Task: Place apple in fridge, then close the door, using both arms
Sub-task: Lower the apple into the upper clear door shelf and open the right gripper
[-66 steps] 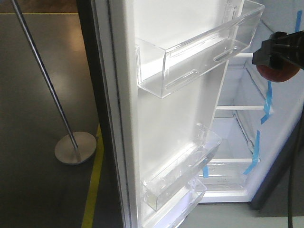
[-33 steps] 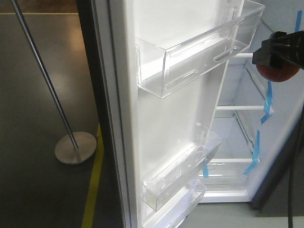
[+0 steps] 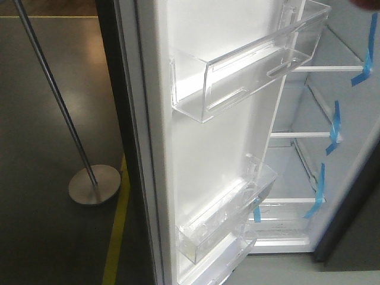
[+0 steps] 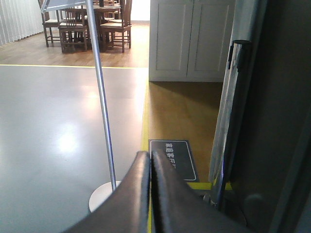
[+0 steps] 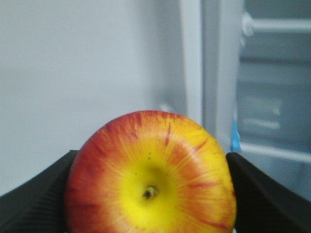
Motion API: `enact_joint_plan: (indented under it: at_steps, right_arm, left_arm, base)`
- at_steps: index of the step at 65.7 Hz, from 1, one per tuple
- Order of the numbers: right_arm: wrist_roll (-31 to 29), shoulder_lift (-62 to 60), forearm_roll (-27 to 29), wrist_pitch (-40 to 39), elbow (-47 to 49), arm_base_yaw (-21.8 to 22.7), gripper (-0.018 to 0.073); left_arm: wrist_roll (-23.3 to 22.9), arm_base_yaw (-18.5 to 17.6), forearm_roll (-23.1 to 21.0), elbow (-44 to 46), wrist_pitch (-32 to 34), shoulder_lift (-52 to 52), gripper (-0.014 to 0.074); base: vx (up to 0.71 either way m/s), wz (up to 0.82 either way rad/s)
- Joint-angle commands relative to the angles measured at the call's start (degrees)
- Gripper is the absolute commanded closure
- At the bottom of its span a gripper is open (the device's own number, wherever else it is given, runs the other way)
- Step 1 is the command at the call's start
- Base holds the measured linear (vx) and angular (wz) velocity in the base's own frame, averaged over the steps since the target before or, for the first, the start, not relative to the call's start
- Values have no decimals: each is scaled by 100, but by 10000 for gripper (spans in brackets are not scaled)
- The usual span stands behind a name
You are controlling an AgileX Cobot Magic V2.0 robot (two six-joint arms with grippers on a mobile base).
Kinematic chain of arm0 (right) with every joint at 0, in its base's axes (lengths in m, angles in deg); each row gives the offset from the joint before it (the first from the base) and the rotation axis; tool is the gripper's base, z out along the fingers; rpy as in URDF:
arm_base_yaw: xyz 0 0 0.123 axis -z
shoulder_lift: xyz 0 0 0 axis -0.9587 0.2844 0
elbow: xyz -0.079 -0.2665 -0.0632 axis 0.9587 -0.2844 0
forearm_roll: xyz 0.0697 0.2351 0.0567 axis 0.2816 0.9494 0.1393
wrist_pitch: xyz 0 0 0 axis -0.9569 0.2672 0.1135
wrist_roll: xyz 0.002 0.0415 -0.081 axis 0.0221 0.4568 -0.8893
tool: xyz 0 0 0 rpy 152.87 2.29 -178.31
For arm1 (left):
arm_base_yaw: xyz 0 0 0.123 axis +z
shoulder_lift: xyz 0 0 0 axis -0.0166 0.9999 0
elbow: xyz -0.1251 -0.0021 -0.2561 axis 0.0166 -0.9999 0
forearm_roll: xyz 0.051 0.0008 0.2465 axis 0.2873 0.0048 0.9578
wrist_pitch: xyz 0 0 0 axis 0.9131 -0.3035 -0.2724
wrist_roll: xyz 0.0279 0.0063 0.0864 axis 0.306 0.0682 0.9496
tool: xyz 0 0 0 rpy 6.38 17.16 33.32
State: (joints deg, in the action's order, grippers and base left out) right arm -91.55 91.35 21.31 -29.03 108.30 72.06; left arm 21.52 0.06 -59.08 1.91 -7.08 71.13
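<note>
Our right tool (image 5: 150,208) is clamped on the apple (image 5: 150,165), with one ribbed black finger (image 5: 34,199) pressing each side. The fruit sits squarely between them, its yellow stem hollow turned to the wrist camera and red streaks running outward. Behind the apple we see a plain white panel on the left. On the right are white shelf edges of the fridge (image 5: 272,97) and a scrap of blue tape. We cannot tell how near the apple is to any shelf. Our left tool (image 4: 150,179) is closed, its two fingers pressed flat together. It hangs above the grey floor near a steel pole (image 4: 103,111) with a round base. In the front view the door (image 3: 202,148) stands open. Its white lining carries an upper bin (image 3: 249,65) of clear plastic and two lower bins (image 3: 228,217), one above the other. Through their walls we see the lining and parts of the fridge's interior. Past the door, the fridge's shelves (image 3: 300,135) bear blue tape strips (image 3: 335,127) at their right ends.
</note>
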Motion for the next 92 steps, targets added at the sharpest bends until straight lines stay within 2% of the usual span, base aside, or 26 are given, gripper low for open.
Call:
enact_joint_plan:
  at_steps: [1, 8, 13, 19, 33, 40, 68, 76, 92]
  right_arm:
    - [-1035, 170, 1142, -323, 612, 12, 410]
    - [-2119, 714, 2255, -54, 980, 12, 409]
    - [-2556, 1066, 2744, 160, 1164, 12, 407]
    - [-2755, 1436, 3003, 432, 1355, 12, 405]
    - [-2775, 1975, 2947, 716, 1509, 12, 379]
    - [-2775, 2096, 2899, 726, 1509, 12, 333]
    - [-2689, 2191, 2822, 810, 1509, 12, 22]
    - [-2666, 2191, 2811, 814, 1509, 12, -10]
    - [-2503, 2191, 2808, 813, 1509, 12, -11]
  left_arm:
    - [-27, 2, -28, -85, 397, -92, 603]
    - [-27, 2, -28, -85, 397, -92, 603]
    - [-27, 2, -28, -85, 397, -92, 603]
    - [-27, 2, -28, -85, 397, -92, 603]
    - [-27, 2, -28, -85, 397, -92, 603]
    - [-27, 2, -28, -85, 397, -92, 603]
    - [-27, 2, -28, -85, 408, -92, 603]
    - [-68, 2, -33, -85, 514, -92, 603]
    - [-179, 2, -33, -73, 584, -92, 603]
  base:
    - [0, 0]
    - [0, 0]
    - [0, 0]
    - [0, 0]
    - [0, 0]
    - [0, 0]
    - [0, 0]
    - [0, 0]
    - [0, 0]
